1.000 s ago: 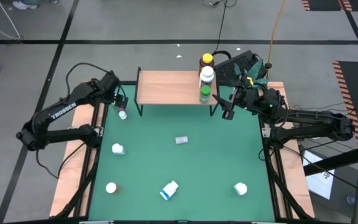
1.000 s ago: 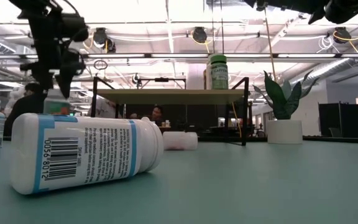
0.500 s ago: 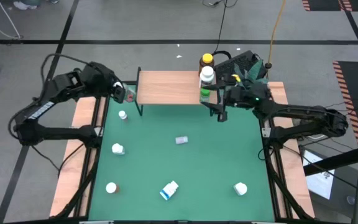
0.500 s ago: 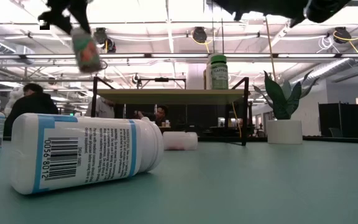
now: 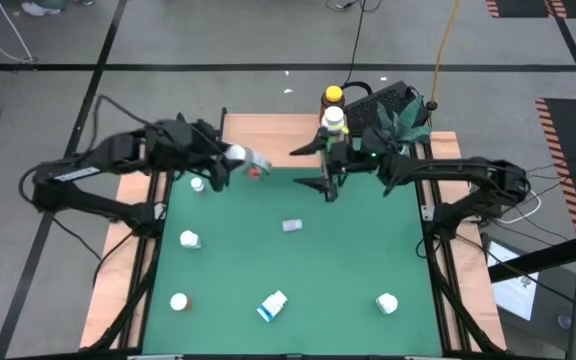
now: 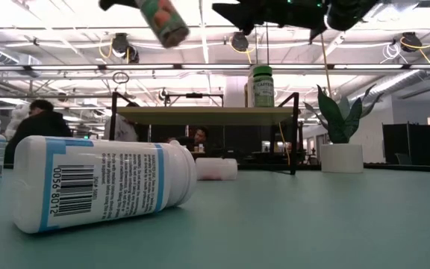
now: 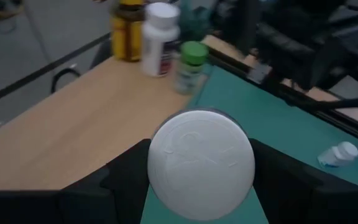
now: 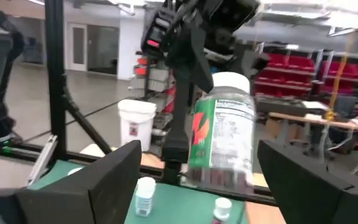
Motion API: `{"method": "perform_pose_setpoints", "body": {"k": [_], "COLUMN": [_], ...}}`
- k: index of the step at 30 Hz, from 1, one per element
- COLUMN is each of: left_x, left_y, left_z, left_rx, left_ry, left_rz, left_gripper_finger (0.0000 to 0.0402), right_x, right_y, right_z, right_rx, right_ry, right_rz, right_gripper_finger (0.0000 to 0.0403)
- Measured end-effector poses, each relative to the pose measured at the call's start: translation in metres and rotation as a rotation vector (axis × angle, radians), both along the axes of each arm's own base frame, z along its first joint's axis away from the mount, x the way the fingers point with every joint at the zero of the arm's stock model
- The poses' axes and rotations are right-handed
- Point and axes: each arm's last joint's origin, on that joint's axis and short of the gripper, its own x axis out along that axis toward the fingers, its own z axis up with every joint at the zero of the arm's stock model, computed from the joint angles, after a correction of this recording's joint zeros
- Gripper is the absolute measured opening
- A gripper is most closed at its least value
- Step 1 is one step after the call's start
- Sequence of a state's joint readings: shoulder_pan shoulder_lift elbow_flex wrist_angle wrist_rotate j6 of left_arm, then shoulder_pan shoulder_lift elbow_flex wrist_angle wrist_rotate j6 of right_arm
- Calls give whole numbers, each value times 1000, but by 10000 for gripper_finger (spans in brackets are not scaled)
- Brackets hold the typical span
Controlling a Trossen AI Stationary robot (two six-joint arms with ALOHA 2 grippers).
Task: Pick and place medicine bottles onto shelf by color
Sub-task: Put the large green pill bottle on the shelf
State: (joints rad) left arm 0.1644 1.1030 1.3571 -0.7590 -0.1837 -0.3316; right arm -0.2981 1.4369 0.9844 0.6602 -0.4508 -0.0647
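Left end effector (image 5: 230,156) pinches a green-labelled bottle (image 5: 248,162); right end effector (image 5: 320,168) spread, facing it.

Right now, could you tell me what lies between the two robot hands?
Only the green-labelled bottle held by the left hand; otherwise the shelf's front edge and green table up to the open right hand, seen from above.

The white, blue-labelled bottle (image 6: 103,183) lying on its side in the low view carries a barcode with the digits "0056 8012" beside it. Its fine print and the labels on the other bottles cannot be read.
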Motion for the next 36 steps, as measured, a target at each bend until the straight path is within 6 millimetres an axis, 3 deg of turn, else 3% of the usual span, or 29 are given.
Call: {"method": "perform_pose_setpoints", "body": {"k": [6, 11, 36], "left_x": [41, 57, 67], "left_y": [-8, -8, -8], "left_z": [-13, -21, -6], "left_rx": [42, 51, 154], "left_ry": [6, 20, -133], "left_rz": [-74, -85, -123], "left_gripper_finger": [246, 246, 246], "right_x": [21, 33, 31], "right_y": [5, 9, 2], "right_z": [-3, -3, -3], "right_rx": [20, 46, 151], "right_ry": [66, 182, 231], "right_rz": [31, 48, 50], "right_gripper_finger": [345, 364, 363]}}
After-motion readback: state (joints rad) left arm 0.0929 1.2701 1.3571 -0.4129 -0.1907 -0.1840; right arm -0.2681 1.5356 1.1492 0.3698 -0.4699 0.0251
